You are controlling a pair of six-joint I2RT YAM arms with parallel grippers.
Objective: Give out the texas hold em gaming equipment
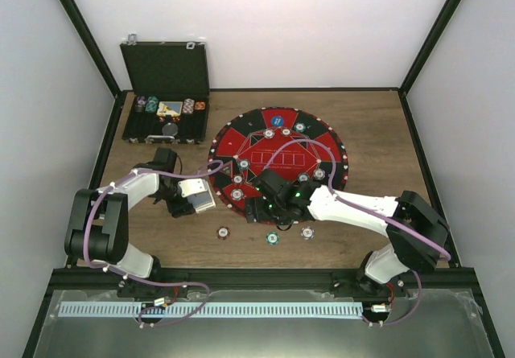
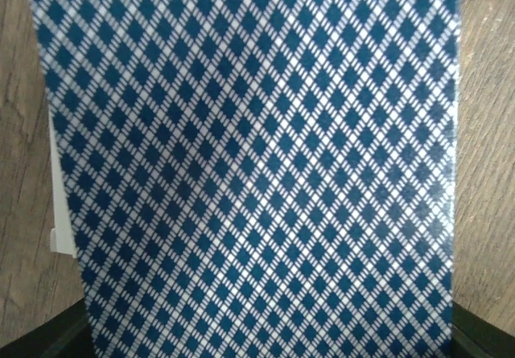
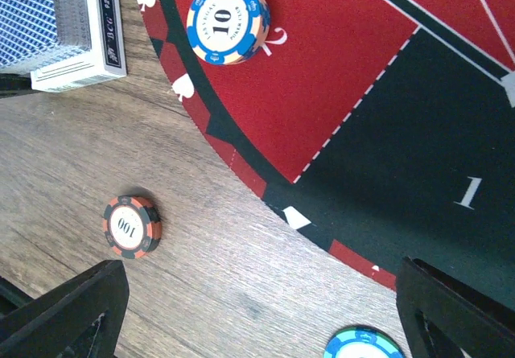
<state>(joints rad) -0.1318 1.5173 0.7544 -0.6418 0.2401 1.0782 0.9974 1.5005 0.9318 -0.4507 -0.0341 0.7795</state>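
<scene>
My left gripper (image 1: 190, 205) is shut on a deck of playing cards (image 1: 198, 191), just left of the round red-and-black poker mat (image 1: 278, 158). In the left wrist view the deck's blue diamond-patterned back (image 2: 257, 165) fills the frame, and only the dark fingertips (image 2: 56, 338) show at the bottom corners. My right gripper (image 3: 265, 318) stands open above bare wood at the mat's near edge. An orange-black "100" chip (image 3: 132, 226) lies near its left finger and a teal chip (image 3: 364, 345) near its right. A blue "10" chip (image 3: 228, 20) rests on the mat.
A black hinged case (image 1: 165, 92) stands open at the back left, with chips and cards in its tray. Several chips lie round the mat's rim. Three chips (image 1: 273, 238) lie on the wood in front of the mat.
</scene>
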